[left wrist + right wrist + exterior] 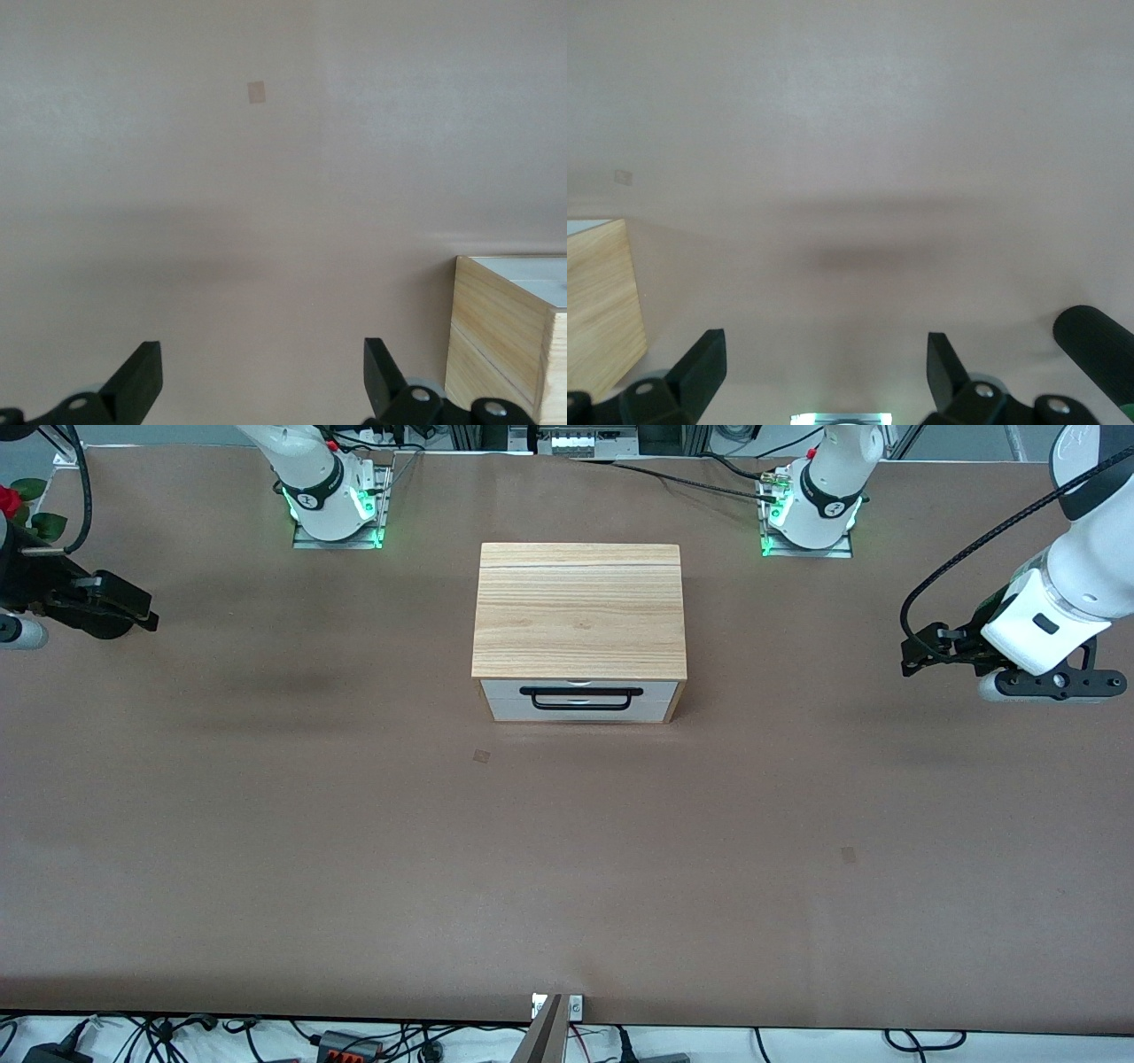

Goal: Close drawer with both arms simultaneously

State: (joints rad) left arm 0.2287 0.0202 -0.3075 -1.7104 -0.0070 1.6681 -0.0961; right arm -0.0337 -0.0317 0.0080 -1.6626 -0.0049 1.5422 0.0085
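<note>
Sitting shut in cabinet (pixel 579 613), drawer (pixel 580 699), both grippers' fingers spread

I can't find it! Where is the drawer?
The drawer is in the wooden cabinet mid-table, its white front with the black handle facing the front camera, between the two arms' bases.

Drawer (pixel 580 698): white front panel, wide black wire handle (pixel 580 696), sits pushed in, near flush with the front of the oak-coloured cabinet (pixel 580 611) mid-table, facing the front camera. Left arm (pixel 1054 615) hangs over its own end of the table, gripper (pixel 263 390) spread open. Right arm (pixel 53 593) likewise over its end, gripper (pixel 826 382) open. Both well apart from the cabinet.
</note>
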